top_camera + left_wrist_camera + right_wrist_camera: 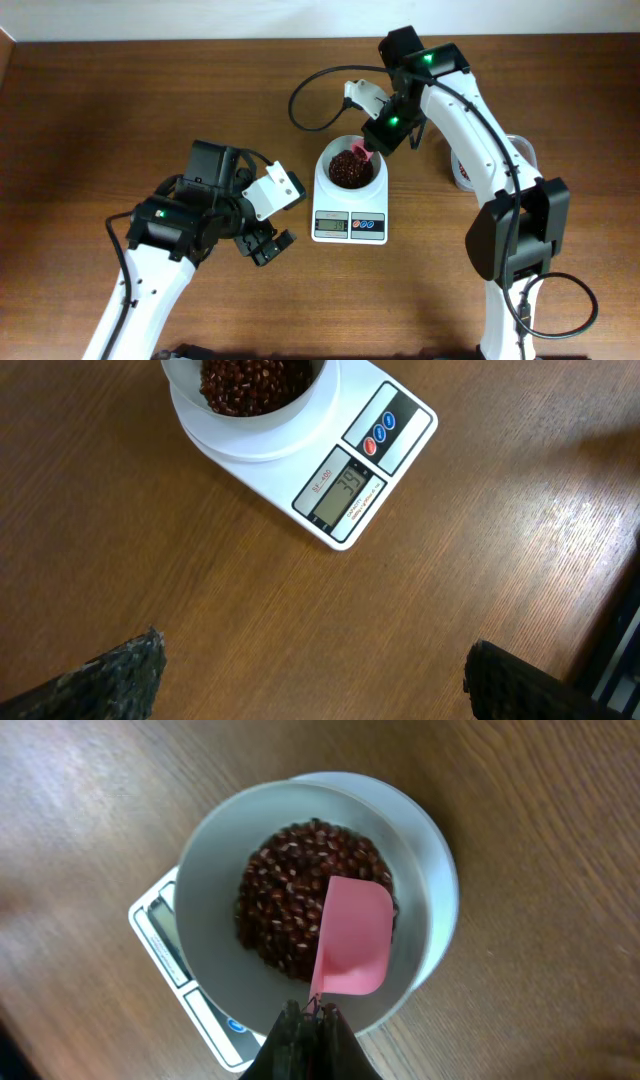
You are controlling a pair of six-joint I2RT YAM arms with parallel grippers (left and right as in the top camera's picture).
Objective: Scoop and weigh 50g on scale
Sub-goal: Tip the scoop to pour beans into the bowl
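Note:
The white scale [350,222] lies mid-table with its round white bowl [349,169] holding dark red beans [290,900]. Its display and buttons [350,478] face the front. My right gripper [312,1012] is shut on the handle of a pink scoop [352,935], whose blade sits tipped over the beans inside the bowl [215,860]. In the overhead view the scoop [362,152] pokes in from the bowl's back right rim. My left gripper [266,243] hangs open over bare table, left of the scale, with nothing between its fingers [120,675].
A clear plastic tub [462,172] stands at the right, mostly hidden behind the right arm [480,120]. A black cable [305,95] loops behind the bowl. Brown wooden table [90,120] lies all around.

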